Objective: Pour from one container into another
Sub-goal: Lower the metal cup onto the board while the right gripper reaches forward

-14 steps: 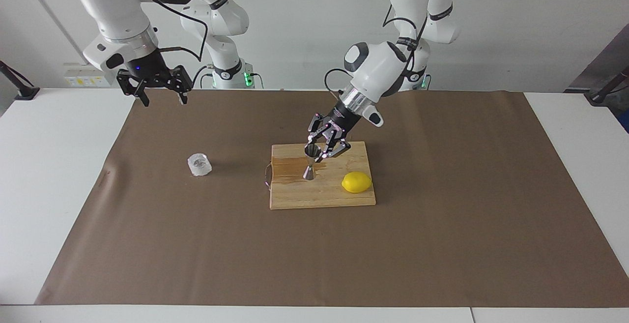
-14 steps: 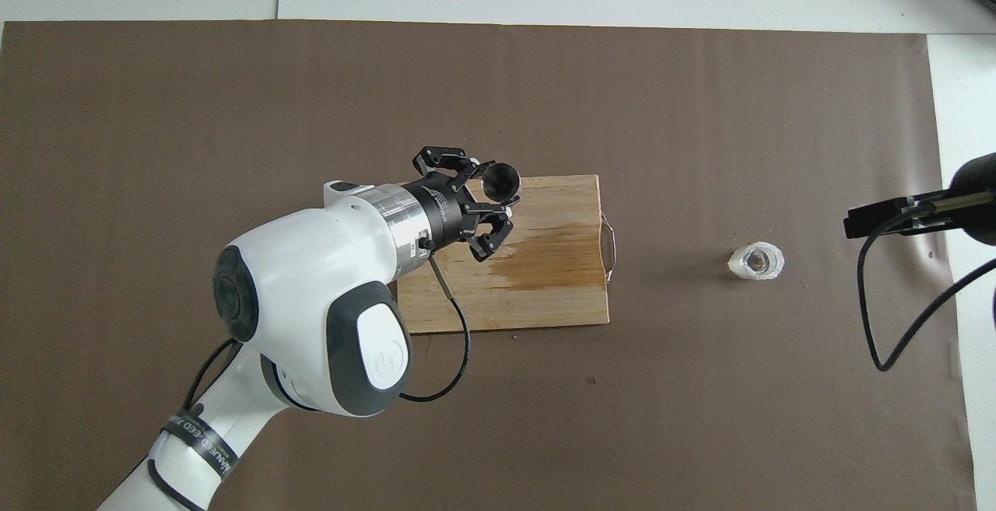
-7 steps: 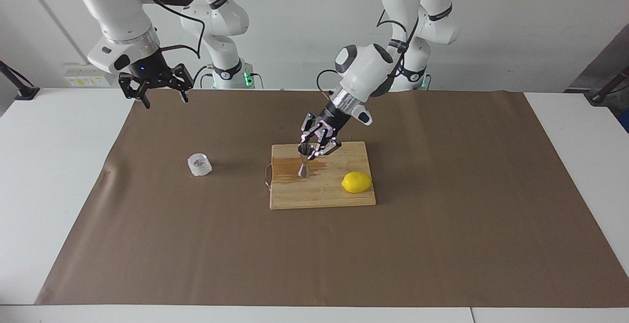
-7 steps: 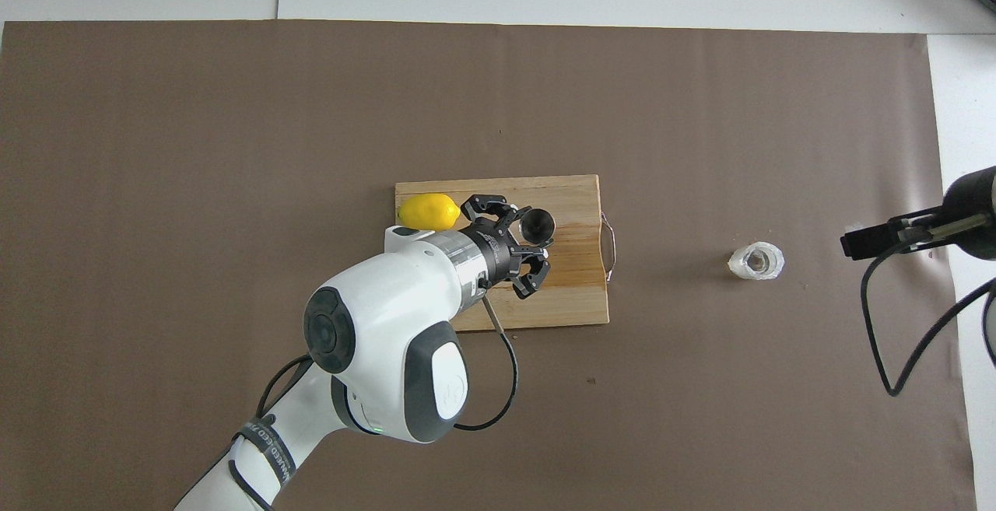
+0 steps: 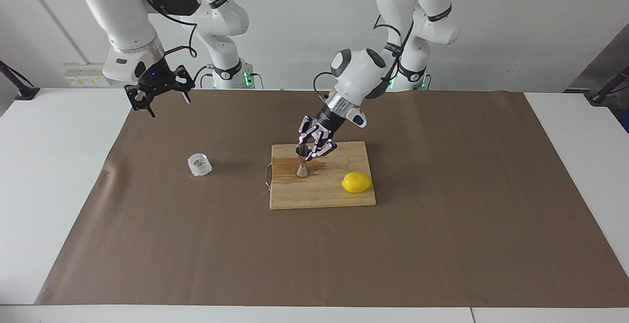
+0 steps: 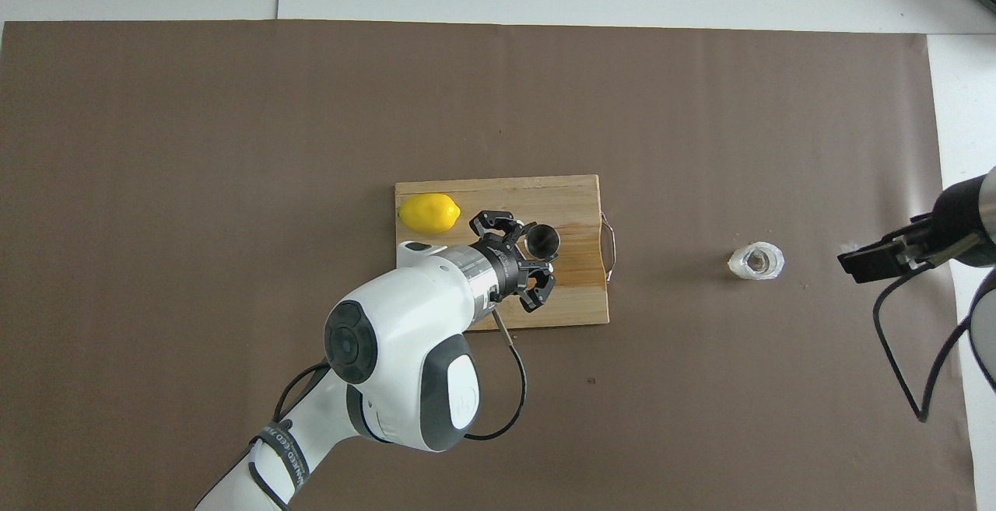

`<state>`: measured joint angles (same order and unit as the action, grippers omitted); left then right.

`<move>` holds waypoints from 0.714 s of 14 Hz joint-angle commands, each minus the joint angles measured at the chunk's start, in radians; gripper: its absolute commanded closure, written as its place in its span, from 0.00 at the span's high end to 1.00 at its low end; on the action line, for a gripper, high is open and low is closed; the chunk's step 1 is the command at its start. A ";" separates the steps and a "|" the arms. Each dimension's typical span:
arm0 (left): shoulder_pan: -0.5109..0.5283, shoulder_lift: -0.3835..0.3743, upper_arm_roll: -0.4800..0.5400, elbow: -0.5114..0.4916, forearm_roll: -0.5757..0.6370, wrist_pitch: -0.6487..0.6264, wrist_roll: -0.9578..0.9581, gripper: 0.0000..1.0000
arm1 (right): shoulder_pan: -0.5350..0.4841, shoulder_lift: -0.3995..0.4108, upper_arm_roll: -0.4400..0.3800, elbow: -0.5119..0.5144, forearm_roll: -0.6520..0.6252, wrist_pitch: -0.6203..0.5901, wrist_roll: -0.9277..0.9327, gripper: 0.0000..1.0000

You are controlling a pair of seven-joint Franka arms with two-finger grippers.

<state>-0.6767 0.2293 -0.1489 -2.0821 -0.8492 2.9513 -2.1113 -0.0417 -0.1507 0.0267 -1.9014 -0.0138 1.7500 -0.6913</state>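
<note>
The steel jigger [image 5: 302, 168] stands upright over the wooden cutting board [image 5: 319, 196], its foot at the board's surface by a wet stain. My left gripper [image 5: 305, 151] is shut on its upper cone, whose open mouth [image 6: 542, 239] shows from above beside the left gripper [image 6: 532, 245]. The clear faceted cup [image 5: 199, 164] sits alone on the brown mat toward the right arm's end; from above the cup [image 6: 756, 260] looks upright. My right gripper [image 5: 167, 104] hangs open over the mat's edge, apart from the cup, and only part of the right gripper [image 6: 865, 260] shows from above.
A yellow lemon [image 5: 357, 182] lies on the board's corner toward the left arm's end, also seen as the lemon [image 6: 429, 213] just beside my left wrist. The board [image 6: 576, 196] has a wire handle on the end facing the cup. Brown mat covers the table.
My left gripper has lowered the jigger and shifted it a little over the board, uncovering the lemon in the overhead view. The right gripper has turned and drifted slightly toward the cup.
</note>
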 commanded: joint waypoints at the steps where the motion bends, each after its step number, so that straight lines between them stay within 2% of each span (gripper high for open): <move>1: -0.023 -0.002 0.014 -0.004 -0.001 0.023 -0.015 1.00 | -0.032 -0.035 0.001 -0.077 0.026 0.035 -0.196 1.00; 5: -0.012 -0.030 0.019 0.002 0.004 -0.009 0.039 1.00 | -0.053 -0.018 0.001 -0.195 0.054 0.169 -0.503 1.00; 8: 0.072 -0.125 0.029 0.029 0.024 -0.197 0.111 1.00 | -0.090 -0.001 0.001 -0.267 0.152 0.227 -0.698 1.00; 10: 0.142 -0.160 0.029 0.085 0.096 -0.335 0.203 1.00 | -0.098 0.046 0.001 -0.285 0.161 0.284 -0.831 1.00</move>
<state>-0.6007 0.1227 -0.1201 -2.0258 -0.8100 2.7441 -1.9734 -0.1176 -0.1296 0.0213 -2.1583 0.1140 1.9851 -1.4059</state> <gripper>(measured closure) 0.000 0.000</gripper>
